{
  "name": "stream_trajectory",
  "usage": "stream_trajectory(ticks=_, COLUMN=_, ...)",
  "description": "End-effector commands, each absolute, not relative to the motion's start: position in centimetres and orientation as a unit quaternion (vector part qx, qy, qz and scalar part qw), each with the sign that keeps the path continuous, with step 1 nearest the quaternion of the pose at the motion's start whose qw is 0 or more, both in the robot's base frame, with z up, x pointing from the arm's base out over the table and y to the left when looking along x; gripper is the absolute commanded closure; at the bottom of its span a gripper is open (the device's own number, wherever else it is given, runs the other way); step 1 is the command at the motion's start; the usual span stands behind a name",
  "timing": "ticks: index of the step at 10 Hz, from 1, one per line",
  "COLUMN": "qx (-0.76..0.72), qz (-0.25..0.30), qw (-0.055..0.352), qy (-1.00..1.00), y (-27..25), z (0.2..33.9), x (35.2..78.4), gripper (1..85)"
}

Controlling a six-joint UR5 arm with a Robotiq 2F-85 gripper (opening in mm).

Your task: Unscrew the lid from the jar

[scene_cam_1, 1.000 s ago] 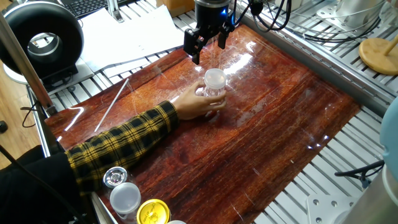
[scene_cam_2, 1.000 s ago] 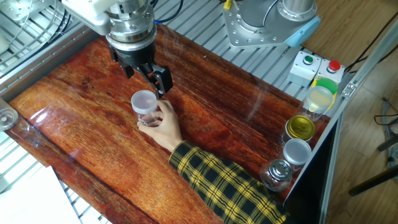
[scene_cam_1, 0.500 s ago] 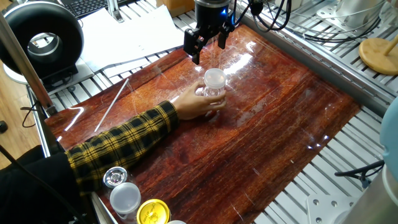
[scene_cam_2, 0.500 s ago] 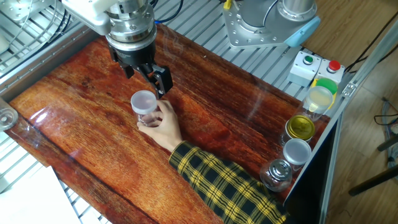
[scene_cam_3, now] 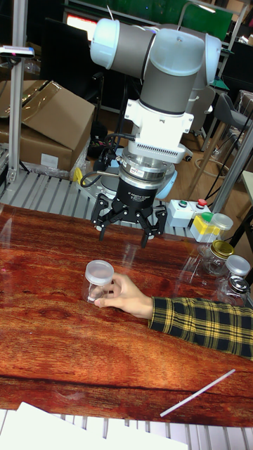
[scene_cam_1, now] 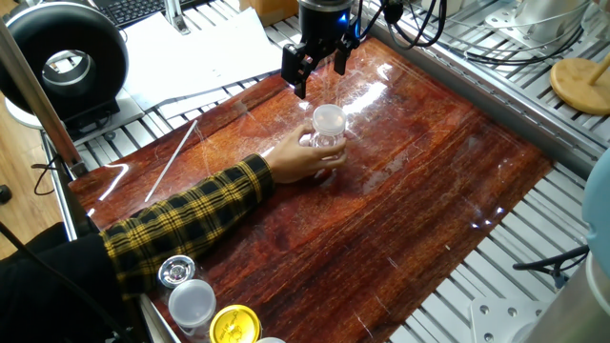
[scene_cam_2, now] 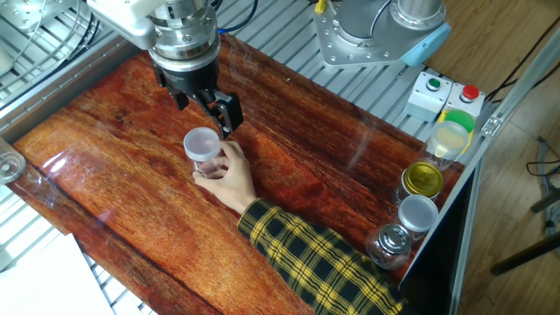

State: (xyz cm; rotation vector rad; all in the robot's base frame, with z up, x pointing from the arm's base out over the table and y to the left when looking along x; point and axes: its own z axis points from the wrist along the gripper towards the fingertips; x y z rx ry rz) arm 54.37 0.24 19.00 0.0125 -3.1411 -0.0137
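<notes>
The small clear jar (scene_cam_1: 329, 141) (scene_cam_2: 206, 163) (scene_cam_3: 95, 289) stands upright on the red-brown table, with the translucent white lid (scene_cam_1: 329, 118) (scene_cam_2: 201, 141) (scene_cam_3: 99, 271) on top of it. A person's hand (scene_cam_1: 297, 157) (scene_cam_2: 233, 177) (scene_cam_3: 127, 295) in a yellow plaid sleeve holds the jar's base. My gripper (scene_cam_1: 318, 69) (scene_cam_2: 202, 102) (scene_cam_3: 124, 233) hangs open above and just behind the lid, apart from it, with nothing between its fingers.
Several other jars stand at the table's edge: a yellow-lidded one (scene_cam_1: 234, 326) (scene_cam_2: 423, 179), a white-lidded one (scene_cam_1: 192, 303) (scene_cam_2: 417, 213) and a metal-lidded one (scene_cam_1: 176, 272) (scene_cam_2: 390, 241). A white straw (scene_cam_1: 172, 159) (scene_cam_3: 195, 393) lies on the table. A button box (scene_cam_2: 442, 94) sits beside the arm's base.
</notes>
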Motion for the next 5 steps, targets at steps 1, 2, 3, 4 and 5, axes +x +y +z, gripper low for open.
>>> stream_trajectory(ticks=1, qx=-0.003, qz=-0.059, qw=0.003, qy=-0.998, y=3.40, z=19.17, x=54.31, gripper=84.7)
stream_trajectory(ticks=2, qx=-0.004, qz=-0.059, qw=0.003, qy=-0.998, y=3.43, z=19.18, x=54.30, gripper=84.7)
stream_trajectory(ticks=3, qx=-0.004, qz=-0.059, qw=0.003, qy=-0.998, y=3.43, z=19.19, x=54.30, gripper=84.7)
stream_trajectory(ticks=4, qx=-0.004, qz=-0.059, qw=0.003, qy=-0.998, y=3.45, z=19.18, x=54.31, gripper=84.7)
stream_trajectory(ticks=5, qx=-0.004, qz=-0.058, qw=0.004, qy=-0.998, y=3.42, z=19.18, x=54.28, gripper=84.7)
